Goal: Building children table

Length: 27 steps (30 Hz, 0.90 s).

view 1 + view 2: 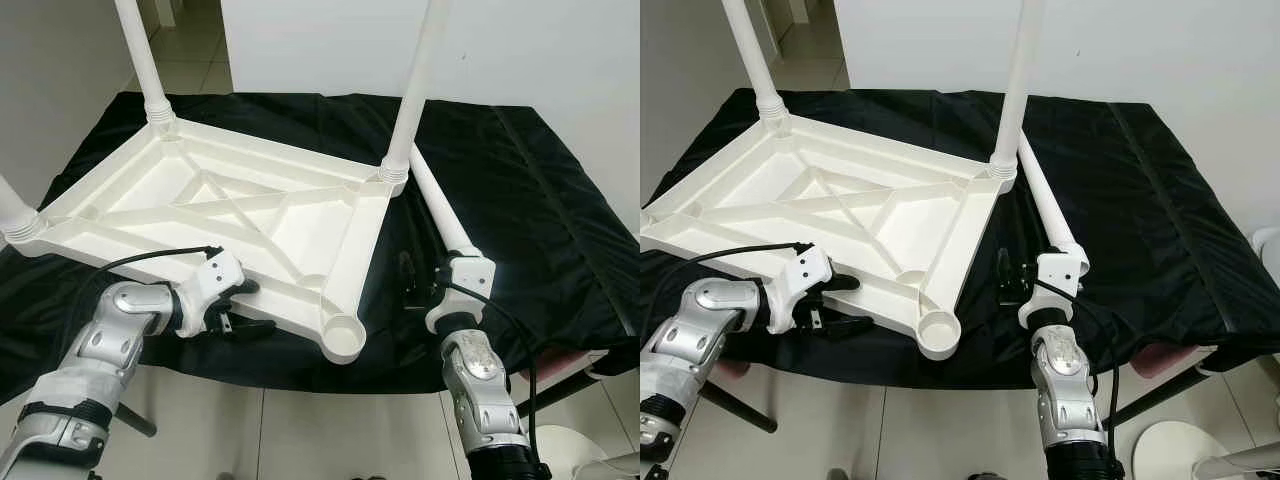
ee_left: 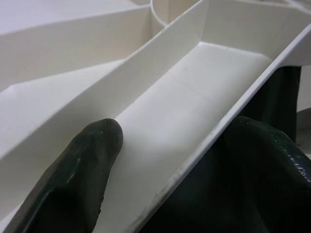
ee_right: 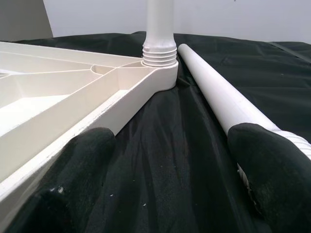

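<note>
A white plastic table top (image 1: 215, 205) lies upside down on a black cloth (image 1: 530, 200). Legs stand screwed into its far-left corner (image 1: 140, 50), far-right corner (image 1: 418, 80) and left corner (image 1: 12, 210). The near corner socket (image 1: 343, 335) holds no leg. A loose white leg (image 1: 440, 210) lies on the cloth to the right of the top. My left gripper (image 1: 243, 307) is open around the top's near rim (image 2: 204, 141), one finger in the channel and one beneath. My right gripper (image 3: 170, 184) is open low over the cloth, between the top's right rim and the loose leg's threaded end (image 3: 296, 141).
The cloth-covered support ends just in front of my arms, with tiled floor (image 1: 300, 440) below. White walls (image 1: 540, 50) close the back and left. A white round object (image 1: 575, 450) sits on the floor at right, and a black strut (image 1: 140, 422) slants below the left arm.
</note>
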{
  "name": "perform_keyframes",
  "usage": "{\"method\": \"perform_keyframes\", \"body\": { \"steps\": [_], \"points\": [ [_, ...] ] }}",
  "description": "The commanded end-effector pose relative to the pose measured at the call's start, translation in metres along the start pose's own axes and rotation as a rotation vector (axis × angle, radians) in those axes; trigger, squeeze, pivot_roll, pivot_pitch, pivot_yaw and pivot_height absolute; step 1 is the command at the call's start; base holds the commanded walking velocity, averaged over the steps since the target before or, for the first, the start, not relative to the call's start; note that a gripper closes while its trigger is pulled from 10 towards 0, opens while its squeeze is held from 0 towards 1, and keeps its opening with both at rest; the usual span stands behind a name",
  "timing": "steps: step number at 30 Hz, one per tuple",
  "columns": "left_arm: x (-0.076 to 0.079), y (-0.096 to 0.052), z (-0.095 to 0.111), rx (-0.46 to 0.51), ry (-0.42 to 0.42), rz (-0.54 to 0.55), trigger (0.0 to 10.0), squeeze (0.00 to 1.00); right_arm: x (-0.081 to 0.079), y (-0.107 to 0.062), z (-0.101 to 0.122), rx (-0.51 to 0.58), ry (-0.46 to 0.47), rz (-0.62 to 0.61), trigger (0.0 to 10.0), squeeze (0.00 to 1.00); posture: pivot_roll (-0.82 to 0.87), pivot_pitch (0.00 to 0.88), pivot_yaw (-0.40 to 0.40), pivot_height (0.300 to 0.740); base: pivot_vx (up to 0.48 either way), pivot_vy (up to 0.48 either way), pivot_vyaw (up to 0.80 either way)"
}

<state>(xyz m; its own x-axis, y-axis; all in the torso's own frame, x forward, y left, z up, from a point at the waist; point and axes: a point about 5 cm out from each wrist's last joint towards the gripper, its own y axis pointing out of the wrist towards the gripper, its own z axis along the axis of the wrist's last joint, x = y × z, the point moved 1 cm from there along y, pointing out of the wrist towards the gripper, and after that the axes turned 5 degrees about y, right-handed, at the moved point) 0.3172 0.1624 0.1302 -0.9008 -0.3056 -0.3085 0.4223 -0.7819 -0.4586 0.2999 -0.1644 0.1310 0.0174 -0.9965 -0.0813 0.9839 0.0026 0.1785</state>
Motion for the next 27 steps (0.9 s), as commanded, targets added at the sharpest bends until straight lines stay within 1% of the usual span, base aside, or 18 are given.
{"method": "perform_keyframes", "body": {
  "steps": [1,2,3,4,5,11,12,14,15,17,18,19,20,21,22,26,27],
  "points": [
    [-0.0081,-0.0017,-0.002,-0.017,0.014,0.089,8.4,0.0,-0.0001,0.0004,-0.0007,0.001,0.006,-0.006,10.0,0.0,0.0,0.084,0.013,0.74,0.0,0.0,0.0],
    [-0.0081,-0.0017,-0.002,-0.017,0.014,0.089,8.4,0.0,-0.0001,0.0004,-0.0007,0.001,0.006,-0.006,10.0,0.0,0.0,0.084,0.013,0.74,0.0,0.0,0.0],
    [-0.0091,-0.0018,-0.0017,-0.015,0.016,0.088,4.2,0.0,-0.0002,0.0003,-0.001,0.0,0.007,-0.008,10.0,0.0,0.0,0.084,0.013,0.74,0.0,0.0,0.0],
    [-0.01,-0.0018,-0.0018,-0.014,0.018,0.087,4.2,0.0,-0.0003,0.0002,-0.0012,0.0,0.008,-0.008,10.0,0.0,0.0,0.086,0.013,0.74,0.0,0.0,0.0],
    [-0.0101,-0.0019,-0.0018,-0.012,0.02,0.084,0.0,0.0,-0.0003,0.0001,-0.0013,0.0,0.009,-0.01,10.0,0.0,0.0,0.086,0.014,0.74,0.0,0.0,0.0],
    [-0.0104,0.0001,0.0013,0.001,0.032,0.092,0.0,0.0,0.0003,0.0004,-0.001,0.0,0.009,-0.014,10.0,0.0,0.0,0.087,0.013,0.74,0.0,0.0,0.0],
    [-0.0106,0.0011,0.0037,0.011,0.059,0.103,3.6,0.0,0.0,0.001,-0.001,0.001,0.01,-0.013,10.0,0.0,0.0,0.085,0.013,0.74,0.0,0.0,0.0],
    [-0.0108,0.0016,0.0042,0.015,0.067,0.106,3.6,0.0,-0.0001,0.0012,-0.0011,0.0,0.01,-0.013,10.0,0.0,0.0,0.085,0.013,0.74,0.0,0.0,0.0],
    [-0.0098,0.0022,0.0039,0.015,0.063,0.097,2.4,0.0,-0.0005,0.0015,-0.0011,0.0,0.01,-0.012,10.0,0.0,0.0,0.085,0.013,0.74,0.0,0.0,0.0],
    [-0.0087,0.0027,0.0033,0.012,0.061,0.09,2.5,0.0,-0.0008,0.0016,-0.0012,0.0,0.01,-0.011,10.0,0.0,0.0,0.085,0.013,0.74,0.0,0.0,0.0],
    [-0.0085,0.0031,0.0028,0.012,0.058,0.09,4.4,0.0,-0.001,0.0017,-0.0012,0.0,0.011,-0.01,10.0,0.0,0.0,0.085,0.014,0.74,0.0,0.0,0.0],
    [-0.0088,0.0037,0.0024,0.009,0.06,0.096,4.6,0.0,-0.0011,0.0019,-0.0013,0.0,0.011,-0.01,10.0,0.0,0.0,0.083,0.012,0.74,0.0,0.0,0.0],
    [-0.0096,0.0042,0.0018,0.0,0.068,0.108,5.2,0.0,-0.0011,0.002,-0.0013,0.0,0.011,-0.01,10.0,0.0,0.0,0.084,0.012,0.74,0.0,0.0,0.0],
    [-0.0104,0.0052,0.0016,-0.008,0.084,0.118,10.0,0.0,-0.0011,0.0022,-0.0012,0.0,0.011,-0.01,10.0,0.0,0.0,0.085,0.011,0.74,0.0,0.0,0.0],
    [-0.0107,0.0059,0.0015,-0.013,0.097,0.123,10.0,0.0,-0.0012,0.0023,-0.0011,0.0,0.012,-0.011,10.0,0.0,0.0,0.085,0.011,0.74,0.0,0.0,0.0],
    [-0.0123,0.0079,0.0029,-0.002,0.086,0.137,10.0,0.0,-0.0014,0.0029,-0.0009,0.002,0.013,-0.01,10.0,0.0,0.0,0.084,0.011,0.74,0.0,0.0,0.0],
    [-0.0127,0.008,0.0058,0.023,0.064,0.132,10.0,1.0,-0.0015,0.0034,-0.0007,0.004,0.015,-0.01,10.0,0.0,0.0,0.083,0.011,0.74,0.0,0.0,0.0]
  ]
}}
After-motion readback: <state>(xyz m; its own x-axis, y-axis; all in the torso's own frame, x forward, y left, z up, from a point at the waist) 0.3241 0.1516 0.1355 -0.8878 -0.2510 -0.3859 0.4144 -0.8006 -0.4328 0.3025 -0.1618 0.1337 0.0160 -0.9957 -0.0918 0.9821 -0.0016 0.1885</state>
